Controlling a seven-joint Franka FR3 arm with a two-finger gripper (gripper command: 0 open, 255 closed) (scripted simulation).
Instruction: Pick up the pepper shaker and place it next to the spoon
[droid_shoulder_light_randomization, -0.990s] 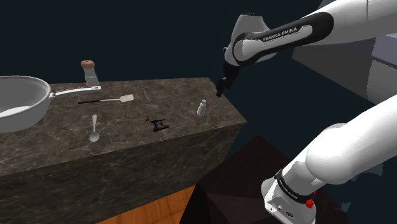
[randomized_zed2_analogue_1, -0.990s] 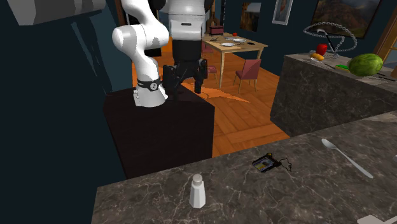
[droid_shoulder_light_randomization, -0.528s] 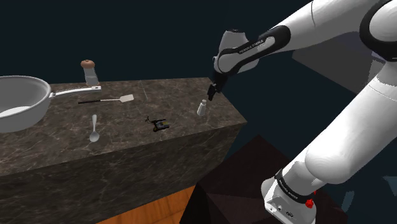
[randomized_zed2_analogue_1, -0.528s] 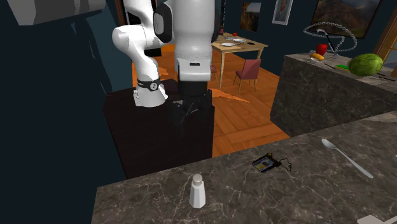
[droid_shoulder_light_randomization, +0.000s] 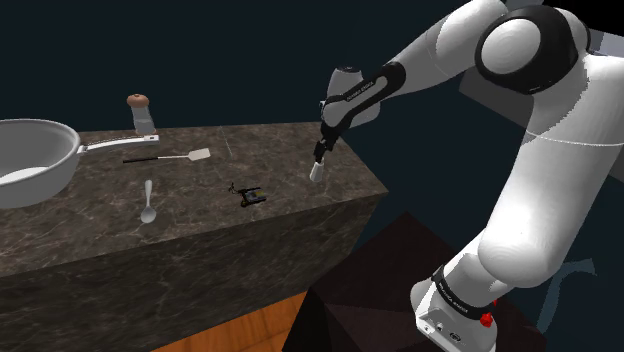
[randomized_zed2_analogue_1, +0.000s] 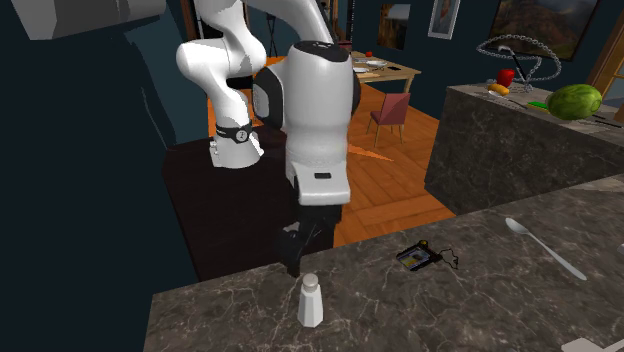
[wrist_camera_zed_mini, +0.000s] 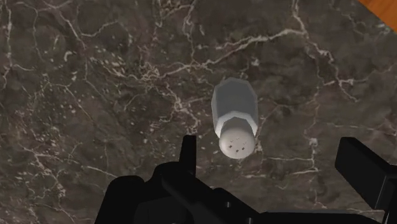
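White pepper shaker (wrist_camera_zed_mini: 235, 118) is shown upright on the dark marbled counter (wrist_camera_zed_mini: 95, 76), just beneath the tool (wrist_camera_zed_mini: 273, 153), which is held apart.

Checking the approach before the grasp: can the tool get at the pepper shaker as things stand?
Probably yes. The tool hangs open just above the upright white shaker, its gap looks wider than the shaker, and nothing stands between them.

The pepper shaker (wrist_camera_zed_mini: 236, 121) is plain pale grey-white, its cap dotted with small dark holes. The marble counter (wrist_camera_zed_mini: 83, 83) is dark brown-grey, laced with thin white veins. The gripper (wrist_camera_zed_mini: 273, 159) is all black, the arm (droid_shoulder_light_randomization: 545, 170) white with dark joints. The spoon (droid_shoulder_light_randomization: 148, 203) is pale grey, the plank floor (randomized_zed2_analogue_1: 395, 195) orange.
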